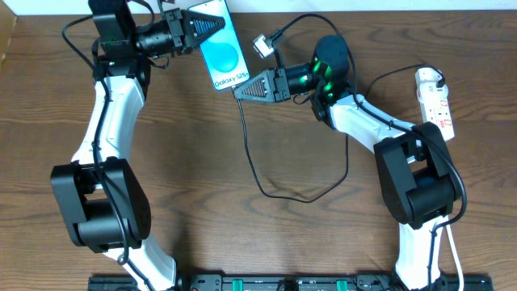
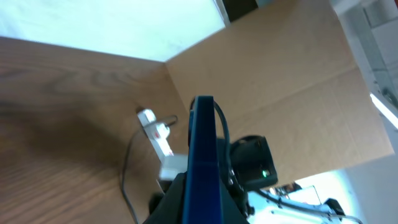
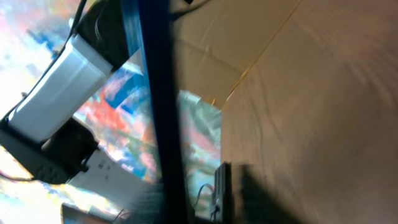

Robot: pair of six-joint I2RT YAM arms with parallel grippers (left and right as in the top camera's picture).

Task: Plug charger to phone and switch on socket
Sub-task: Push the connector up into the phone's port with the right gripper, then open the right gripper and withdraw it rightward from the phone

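- Gripping the phone [image 1: 220, 50] by its long left edge, the left tool [image 1: 208, 27] sits at the top centre of the overhead frame, its fingers pressed together on the handset.
- The phone's blue screen faces the overhead camera, with its lower end angled toward the middle of the frame.
- In the left wrist view the phone [image 2: 200, 155] shows edge-on as a dark blue bar rising from the bottom of the frame.
- The right tool [image 1: 241, 91] lies just beside the phone's lower end; whether it is spread or pinching anything cannot be told.
- The charger [image 1: 257, 174] runs as a thin black line from near that tool's tip down the worktop [image 1: 210, 234], loops across the middle and climbs back toward the right arm.
- The socket [image 1: 436, 101] lies at the right edge of the overhead frame, well apart from the phone.
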